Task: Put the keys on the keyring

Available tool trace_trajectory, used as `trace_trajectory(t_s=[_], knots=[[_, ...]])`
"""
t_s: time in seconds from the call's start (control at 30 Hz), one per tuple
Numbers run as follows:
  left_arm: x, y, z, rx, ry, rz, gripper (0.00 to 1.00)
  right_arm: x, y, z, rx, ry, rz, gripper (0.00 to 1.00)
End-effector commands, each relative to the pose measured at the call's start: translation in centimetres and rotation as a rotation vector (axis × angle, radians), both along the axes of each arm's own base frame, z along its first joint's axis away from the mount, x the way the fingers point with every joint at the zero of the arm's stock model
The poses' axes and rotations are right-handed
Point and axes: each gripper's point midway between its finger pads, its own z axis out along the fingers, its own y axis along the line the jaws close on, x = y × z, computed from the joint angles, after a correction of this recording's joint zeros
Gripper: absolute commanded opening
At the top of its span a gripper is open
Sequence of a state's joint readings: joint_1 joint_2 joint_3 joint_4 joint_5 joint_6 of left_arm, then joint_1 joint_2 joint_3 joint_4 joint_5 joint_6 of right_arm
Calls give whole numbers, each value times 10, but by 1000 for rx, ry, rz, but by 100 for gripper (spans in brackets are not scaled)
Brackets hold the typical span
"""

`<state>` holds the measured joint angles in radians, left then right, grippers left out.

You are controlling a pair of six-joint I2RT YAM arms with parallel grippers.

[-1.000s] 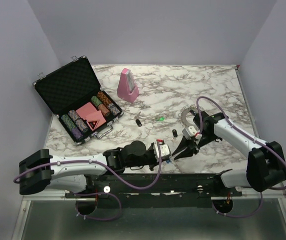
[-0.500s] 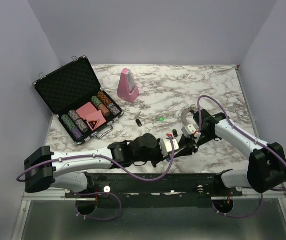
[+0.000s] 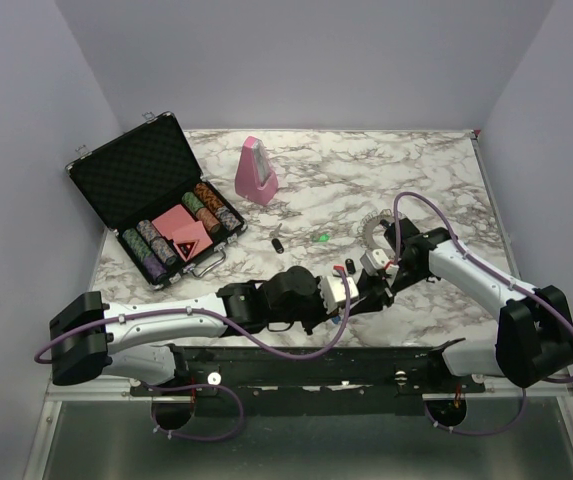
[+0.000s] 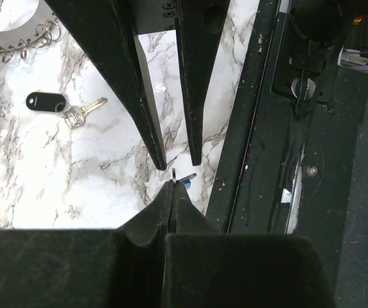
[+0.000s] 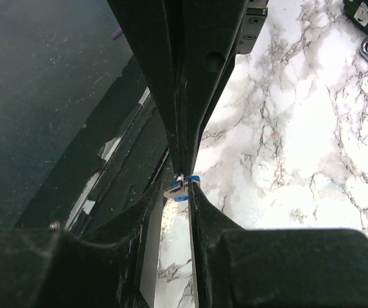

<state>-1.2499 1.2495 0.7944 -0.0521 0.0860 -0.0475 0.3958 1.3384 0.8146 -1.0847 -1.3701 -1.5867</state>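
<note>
Slid right, left gripper [image 4: 173, 189] clamps blue-capped silver key [image 4: 185, 180] just beyond narrowly parted right gripper [image 4: 178, 160], at near edge of marble table [image 3: 416, 180].

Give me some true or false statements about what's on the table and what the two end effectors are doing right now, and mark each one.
1. The poker chip case is open. True.
2. The pink metronome sits inside the case. False: it stands on the table, to the right of the case.
3. The left end effector pinches a blue-capped key. True.
4. The black-capped key hangs on the keyring. False: it lies on the table apart from it.
5. The right end effector is clamped shut. False: a gap shows between its fingers.
</note>
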Motion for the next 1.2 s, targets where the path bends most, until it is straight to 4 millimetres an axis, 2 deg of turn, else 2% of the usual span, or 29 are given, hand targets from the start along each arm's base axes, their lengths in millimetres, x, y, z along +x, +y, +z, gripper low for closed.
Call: trace_trajectory(t_s=[0.0, 0.27, 0.5, 1.17], knots=[[5, -5, 11, -32, 0, 20, 0, -2, 2, 0, 12, 6, 4, 30], [7, -5, 13, -59, 1, 38, 0, -2, 4, 3, 24, 16, 4, 28], [7, -4, 11, -54, 6, 40, 0, -2, 5, 7, 36, 29, 3, 22], [10, -4, 12, -57, 12, 60, 0, -1, 5, 5, 28, 27, 0, 18]])
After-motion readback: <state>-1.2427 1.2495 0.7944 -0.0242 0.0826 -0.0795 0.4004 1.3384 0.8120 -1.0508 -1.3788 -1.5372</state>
